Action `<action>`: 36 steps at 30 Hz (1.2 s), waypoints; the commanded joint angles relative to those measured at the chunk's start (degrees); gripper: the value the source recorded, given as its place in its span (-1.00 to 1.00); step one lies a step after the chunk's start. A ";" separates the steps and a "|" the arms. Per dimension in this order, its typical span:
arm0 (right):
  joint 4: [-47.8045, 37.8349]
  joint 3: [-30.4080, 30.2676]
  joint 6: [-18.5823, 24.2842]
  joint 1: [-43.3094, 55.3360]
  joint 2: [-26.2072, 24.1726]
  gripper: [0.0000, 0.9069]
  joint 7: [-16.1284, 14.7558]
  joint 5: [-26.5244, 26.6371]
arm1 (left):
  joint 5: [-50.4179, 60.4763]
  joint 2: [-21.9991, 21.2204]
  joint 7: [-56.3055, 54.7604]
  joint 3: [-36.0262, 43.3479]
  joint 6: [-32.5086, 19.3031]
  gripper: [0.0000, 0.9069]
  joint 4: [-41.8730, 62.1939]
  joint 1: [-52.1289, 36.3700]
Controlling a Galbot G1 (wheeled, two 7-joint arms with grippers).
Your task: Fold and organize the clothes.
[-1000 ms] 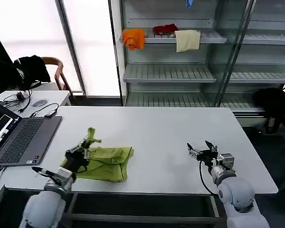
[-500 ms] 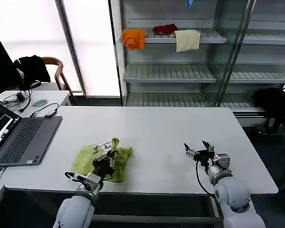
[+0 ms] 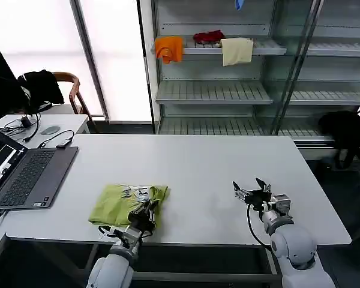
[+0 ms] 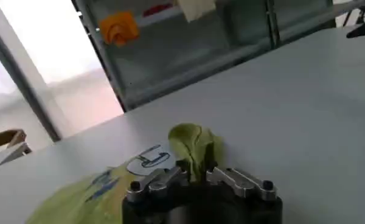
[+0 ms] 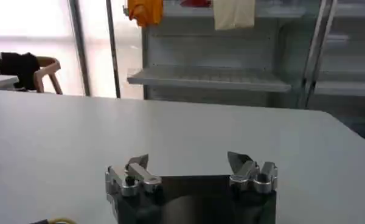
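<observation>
Head view: green T-shirt (image 3: pixel 127 203) lies folded into a rough rectangle on the white tabletop (image 3: pixel 216 174), near its front edge, just right of the laptop (image 3: pixel 25 174). White print faces up, toward the shirt's far side. My left hand (image 3: pixel 147 210) sits low at the shirt's near right corner, fingers on the cloth. Left wrist view: a bunched fold of the T-shirt (image 4: pixel 191 146) rises between my two fingers (image 4: pixel 155 181); the left hand (image 4: pixel 198 178) is closed on that fold, print just beyond it. My right hand (image 3: pixel 252 192) rests over the tabletop well to the right of the shirt, apart from it. Right wrist view: right hand (image 5: pixel 191 165) fingers spread wide, bare tabletop (image 5: pixel 170 131) between them. Orange, red and cream cloths (image 3: pixel 204 45) hang on the shelf behind.
</observation>
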 commanded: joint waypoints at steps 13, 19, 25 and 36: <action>0.04 0.08 -0.03 -0.27 -0.28 1.00 0.10 -0.29 | -26.64 -0.58 -2.37 -1.49 0.46 1.00 -7.26 -0.77; 0.22 -0.71 -0.14 0.13 -0.39 1.00 0.05 -0.20 | -31.48 7.44 -0.76 -17.43 -0.05 1.00 -7.59 -0.82; -0.24 -1.95 -0.49 1.15 -0.26 1.00 -0.05 -0.44 | -36.84 16.63 2.23 -28.89 1.23 1.00 1.09 -0.15; 0.61 -1.90 -0.63 0.67 -0.91 1.00 -0.33 -1.53 | -36.47 13.07 0.91 -24.84 4.20 1.00 5.36 -0.88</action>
